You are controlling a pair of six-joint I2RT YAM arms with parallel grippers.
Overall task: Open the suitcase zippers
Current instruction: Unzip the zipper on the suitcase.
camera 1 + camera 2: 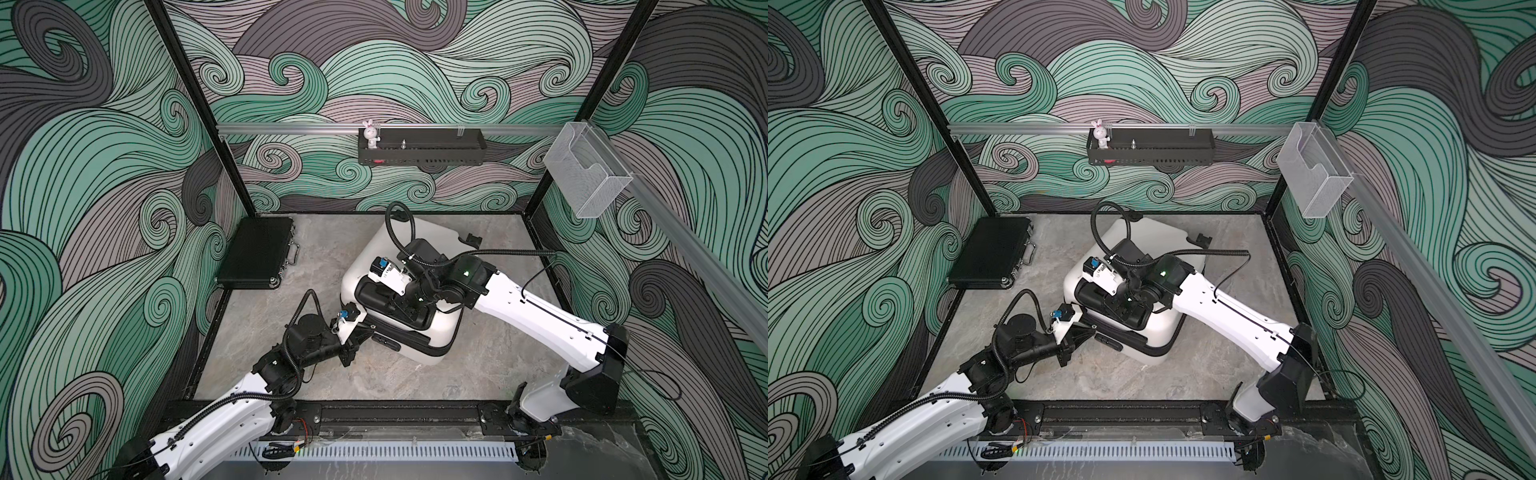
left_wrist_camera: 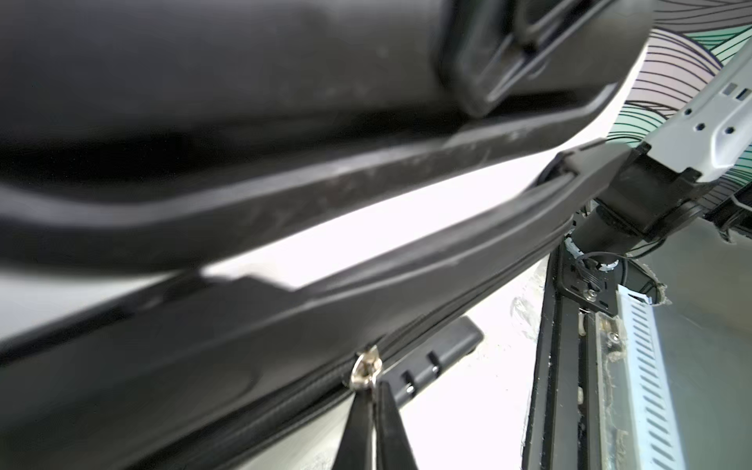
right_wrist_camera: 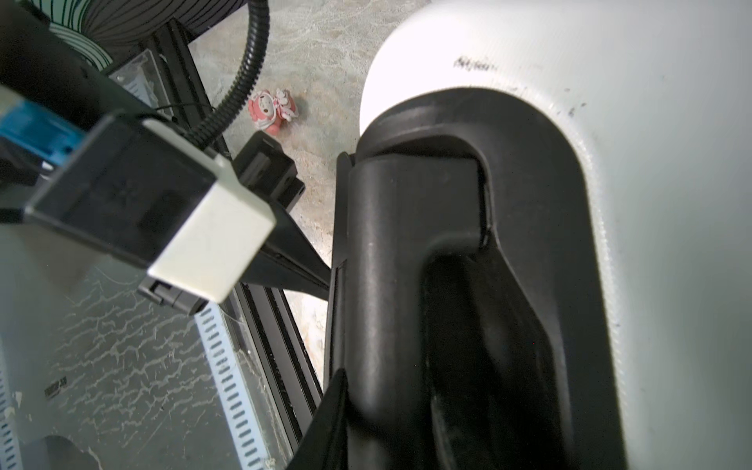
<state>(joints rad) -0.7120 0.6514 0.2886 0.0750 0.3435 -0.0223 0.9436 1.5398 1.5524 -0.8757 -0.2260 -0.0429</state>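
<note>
Left wrist view gives you the zipper [image 2: 285, 407] running along the suitcase [image 1: 432, 241] rim, and your left hand [image 2: 372, 386] pinched tight on its metal pull [image 2: 365, 368]. Both top views put the white suitcase flat on the middle of the table [image 1: 478, 374]. Your right hand [image 1: 403, 305] grips the black handle [image 3: 386, 264] on top. A black briefcase [image 1: 257, 253] lies well apart, by the left wall. Right wrist view catches a pink toy [image 3: 270, 110] on the table.
</note>
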